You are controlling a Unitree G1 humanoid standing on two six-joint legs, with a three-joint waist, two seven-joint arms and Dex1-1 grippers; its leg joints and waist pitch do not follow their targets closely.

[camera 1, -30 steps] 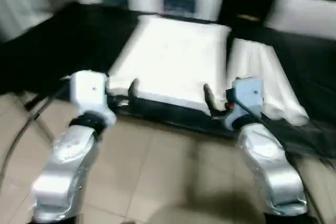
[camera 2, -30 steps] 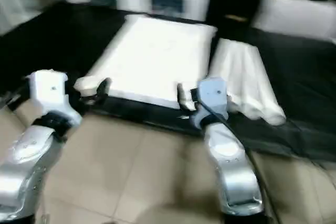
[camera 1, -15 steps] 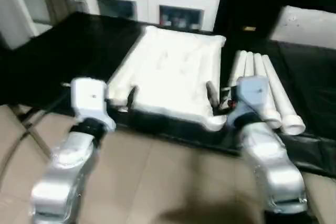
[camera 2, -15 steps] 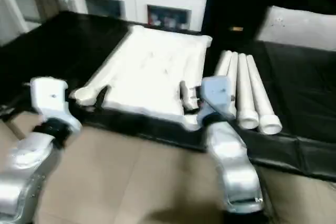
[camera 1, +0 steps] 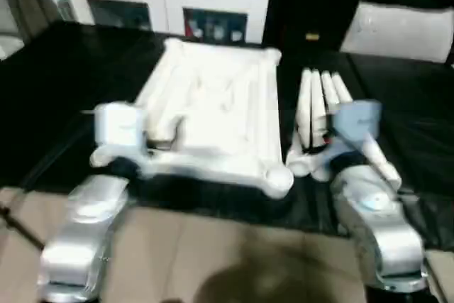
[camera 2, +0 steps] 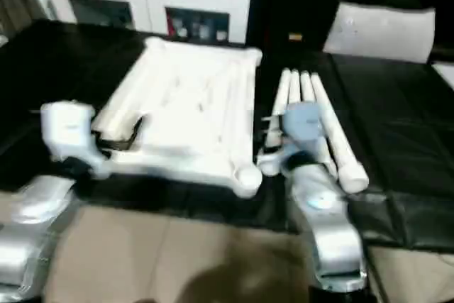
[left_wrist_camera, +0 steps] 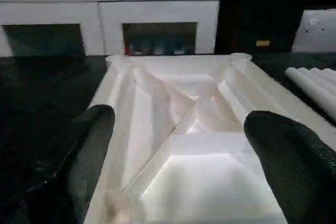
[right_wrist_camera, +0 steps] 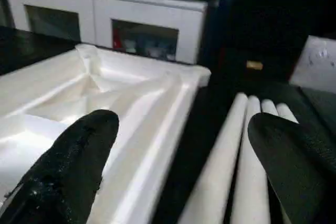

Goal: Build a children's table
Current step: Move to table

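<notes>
Tabletop (camera 1: 213,115) upside down, ribs plain from left wrist, legs (right_wrist_camera: 247,150) beside, left tool (left_wrist_camera: 178,145) wide, right tool (right_wrist_camera: 178,156) wide.

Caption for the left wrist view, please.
Open left gripper hovering over the upturned table top, ribbed underside showing, legs lying beside it on the black mat.

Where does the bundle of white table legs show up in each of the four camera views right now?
Left eye view: legs right of centre, beside the table top.
Right eye view: just right of centre.
Left wrist view: at the right edge.
Right wrist view: lower right.
Shared landmark: white cabinet behind.
</notes>
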